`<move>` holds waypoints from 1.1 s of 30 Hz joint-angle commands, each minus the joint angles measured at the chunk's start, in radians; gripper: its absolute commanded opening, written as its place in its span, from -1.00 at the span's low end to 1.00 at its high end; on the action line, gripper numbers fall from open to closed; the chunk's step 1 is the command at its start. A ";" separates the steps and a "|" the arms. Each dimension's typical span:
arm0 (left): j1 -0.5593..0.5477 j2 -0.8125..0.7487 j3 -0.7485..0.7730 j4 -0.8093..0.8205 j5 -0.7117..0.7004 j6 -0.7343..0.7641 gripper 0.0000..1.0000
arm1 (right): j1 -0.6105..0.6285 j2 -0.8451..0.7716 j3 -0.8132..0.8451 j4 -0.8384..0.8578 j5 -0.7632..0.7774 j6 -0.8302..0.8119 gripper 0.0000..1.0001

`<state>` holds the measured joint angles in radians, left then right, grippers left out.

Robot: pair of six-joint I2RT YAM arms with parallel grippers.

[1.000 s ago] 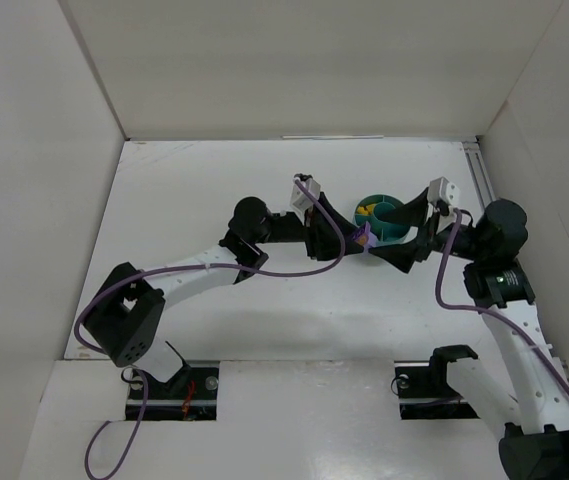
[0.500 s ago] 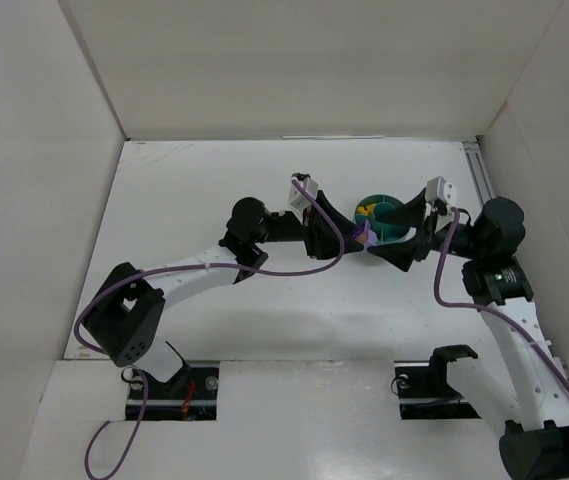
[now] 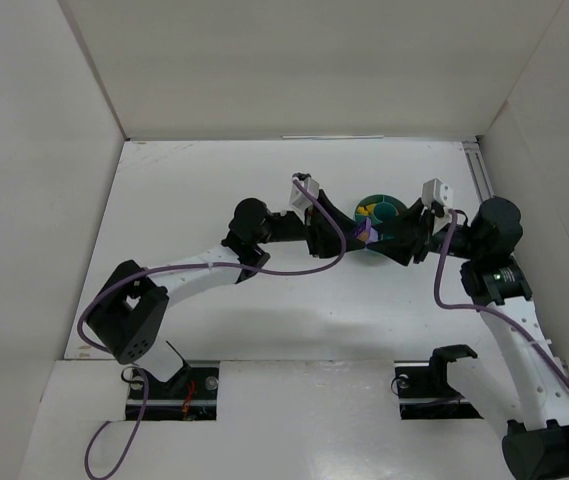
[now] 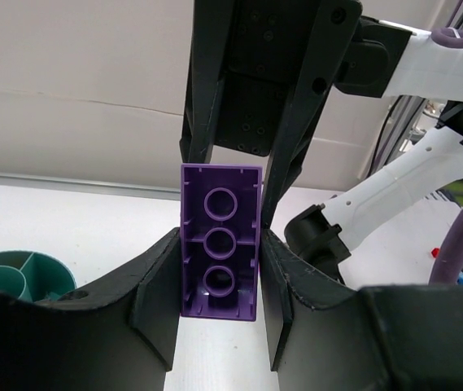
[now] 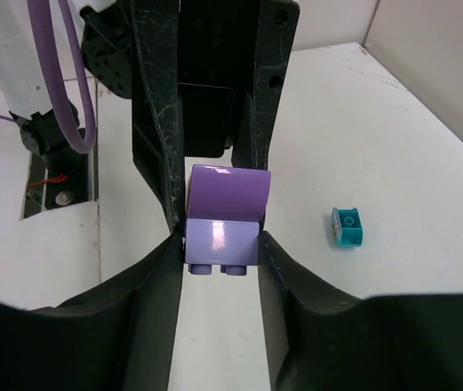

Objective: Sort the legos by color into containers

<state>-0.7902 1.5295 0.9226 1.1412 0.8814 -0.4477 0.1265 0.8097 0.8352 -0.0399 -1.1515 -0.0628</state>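
Observation:
A pair of joined purple bricks [image 3: 364,232] hangs in the air just in front of the teal bowl [image 3: 385,206]. Both grippers meet on it from opposite sides. My left gripper [image 4: 220,273] is shut on the lower part of the purple brick [image 4: 220,244], whose hollow underside faces this camera. My right gripper [image 5: 221,244] is closed against the sides of a lighter purple brick [image 5: 223,218] joined to the purple one. Each wrist view shows the other gripper's black fingers rising behind the brick. Small yellow and green bricks [image 3: 363,209] lie in the bowl. One teal brick [image 5: 347,226] lies on the table.
The teal bowl [image 4: 7,273] with its inner dividers shows at the lower left of the left wrist view. White walls close the table on three sides. Purple cables [image 3: 329,262] loop off both arms near the bowl.
My right gripper has moved left towards the left gripper and closed its fingers onto the lighter purple brick. The left gripper has kept its hold and shifted slightly towards the bowl.

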 commanded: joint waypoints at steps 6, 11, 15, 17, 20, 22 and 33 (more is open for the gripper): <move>-0.001 -0.014 0.004 0.124 0.044 -0.042 -1.00 | 0.007 -0.030 0.004 0.052 0.070 -0.054 -0.80; 0.103 -0.066 -0.039 0.155 0.044 -0.075 -1.00 | -0.042 -0.052 -0.070 0.032 0.059 -0.065 -0.99; 0.175 -0.117 -0.067 0.155 0.044 -0.085 -1.00 | -0.080 -0.041 -0.117 0.012 0.050 -0.104 -1.00; 0.209 -0.146 -0.090 0.144 0.034 -0.094 -1.00 | -0.091 -0.011 -0.117 0.000 0.050 -0.135 -1.00; 0.230 -0.175 -0.117 0.103 0.008 -0.071 -1.00 | -0.100 0.000 -0.093 -0.055 0.059 -0.163 -1.00; 0.230 -0.189 -0.117 -0.025 -0.053 -0.022 -1.00 | -0.100 0.009 -0.030 -0.218 0.284 -0.297 -0.98; 0.163 -0.193 0.007 -0.741 -0.775 0.073 -1.00 | -0.100 0.107 0.082 -0.428 0.889 -0.358 -0.93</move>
<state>-0.6258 1.3468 0.8787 0.5751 0.3199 -0.4053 0.0322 0.8745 0.8951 -0.4583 -0.3954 -0.4019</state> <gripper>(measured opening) 0.334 0.427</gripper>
